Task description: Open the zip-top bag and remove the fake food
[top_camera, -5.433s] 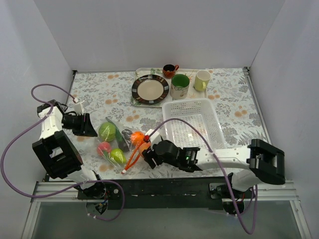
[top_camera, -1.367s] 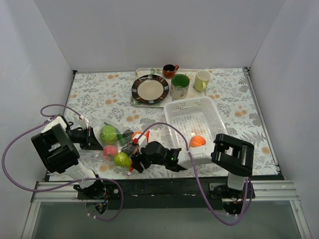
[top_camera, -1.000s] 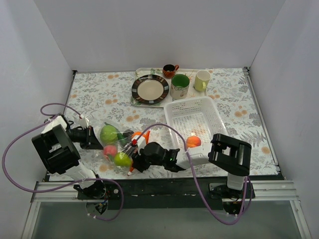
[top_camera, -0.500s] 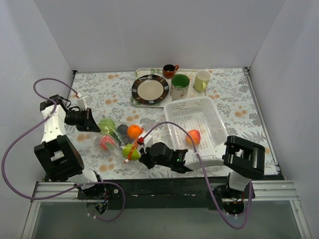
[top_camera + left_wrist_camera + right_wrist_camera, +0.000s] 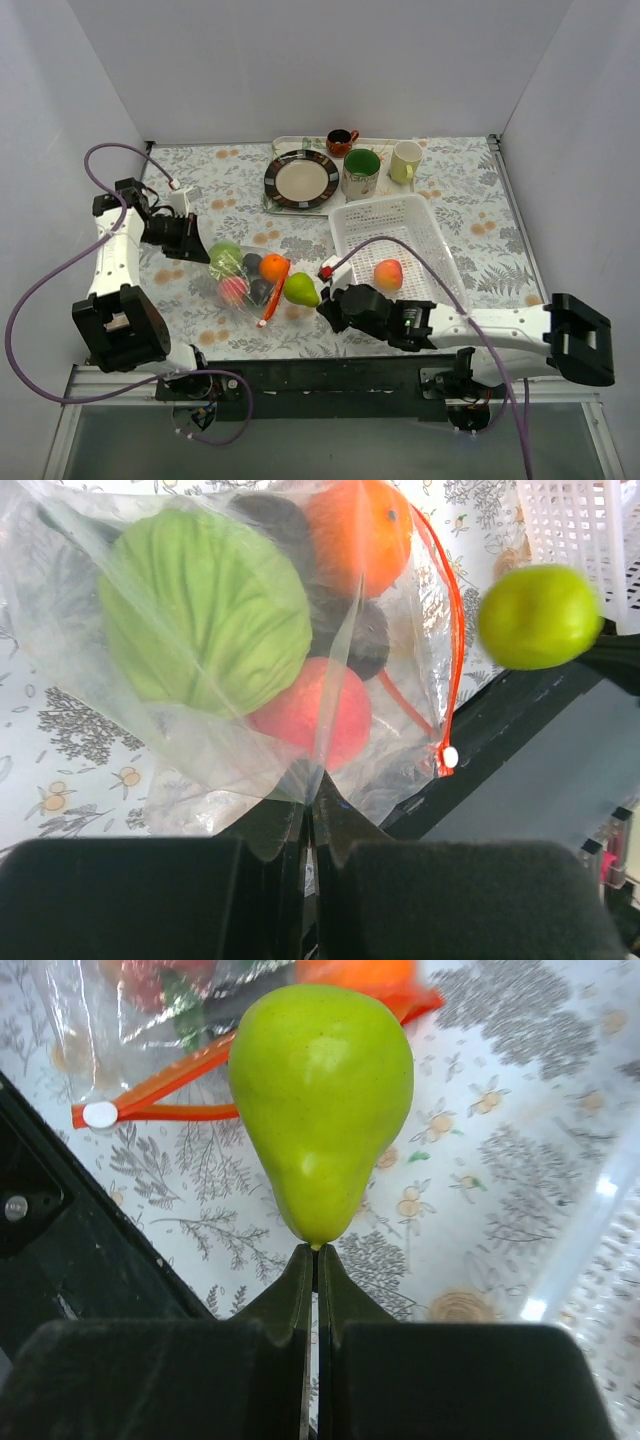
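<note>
The clear zip-top bag (image 5: 247, 278) (image 5: 200, 770) lies left of centre, its orange-red zip strip (image 5: 455, 660) (image 5: 170, 1100) facing right. My left gripper (image 5: 200, 250) (image 5: 315, 780) is shut on the bag's far-left edge. Inside it show a green apple (image 5: 205, 620), an orange (image 5: 360, 530), a pink-red piece (image 5: 310, 715) and two dark pieces (image 5: 365, 645). The yellow-green pear (image 5: 300, 290) (image 5: 320, 1100) is outside the bag, right of the zip strip. My right gripper (image 5: 322, 303) (image 5: 315, 1250) is shut on the pear's narrow tip.
A white lattice basket (image 5: 345, 215) stands right of the bag with a peach (image 5: 388, 273) in it. At the back, a tray carries a plate (image 5: 302, 180), a green mug (image 5: 360, 172), a pale mug (image 5: 405, 160) and a small red cup (image 5: 342, 142).
My right gripper shut on the pear and drew it out of the bag to the right. The left gripper moved up and a little to the right with the bag.
</note>
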`<state>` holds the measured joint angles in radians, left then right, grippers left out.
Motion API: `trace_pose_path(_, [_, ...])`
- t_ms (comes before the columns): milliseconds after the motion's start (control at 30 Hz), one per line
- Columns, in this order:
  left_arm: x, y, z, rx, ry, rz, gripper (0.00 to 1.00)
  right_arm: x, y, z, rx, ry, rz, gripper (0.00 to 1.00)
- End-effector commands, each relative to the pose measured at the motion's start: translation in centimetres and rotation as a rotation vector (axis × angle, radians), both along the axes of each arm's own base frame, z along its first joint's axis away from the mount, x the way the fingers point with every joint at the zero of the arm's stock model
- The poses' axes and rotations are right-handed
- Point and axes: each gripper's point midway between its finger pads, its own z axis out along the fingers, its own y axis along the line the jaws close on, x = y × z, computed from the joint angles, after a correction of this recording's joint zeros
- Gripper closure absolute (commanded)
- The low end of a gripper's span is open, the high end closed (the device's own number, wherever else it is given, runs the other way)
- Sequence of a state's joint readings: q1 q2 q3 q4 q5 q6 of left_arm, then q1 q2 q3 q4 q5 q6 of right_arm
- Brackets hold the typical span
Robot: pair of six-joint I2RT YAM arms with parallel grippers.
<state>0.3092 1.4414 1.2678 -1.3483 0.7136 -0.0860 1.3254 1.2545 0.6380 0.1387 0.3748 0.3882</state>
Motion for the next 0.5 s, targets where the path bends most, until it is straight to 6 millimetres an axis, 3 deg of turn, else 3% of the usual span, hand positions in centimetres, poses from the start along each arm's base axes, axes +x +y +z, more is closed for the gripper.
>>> trace_pose_path(0, [0.8,0.6,2.8,0.096,-0.124,0.004,1.0,2.1,-2.9,5.3,0.036,-0.118,-0.127,0.99])
trace_pose_path(100, [0.8,0.8,2.9,0.125,-0.145,0.0,1.0,3.8,-6.4,6.8,0.011,-0.171,-0.266,0.99])
trace_pose_path(200, [0.7,0.4,3.7,0.137,-0.159,-0.013,1.0,6.7,-11.8,5.8,-0.066,-0.187,-0.516,0.99])
trace_pose_path(300, [0.9,-0.5,5.6,0.126,-0.19,-0.026,1.0,8.6,-15.6,3.9,-0.131,-0.156,-0.665,0.99])
trace_pose_path(400, [0.5,-1.2,6.5,0.115,-0.201,-0.037,1.0,9.7,-17.4,1.4,-0.205,-0.113,-0.73,0.99])
trace_pose_path(467, [0.1,-1.0,6.1,0.134,-0.206,-0.042,1.0,10.1,-17.5,0.6,-0.238,-0.085,-0.741,0.99])
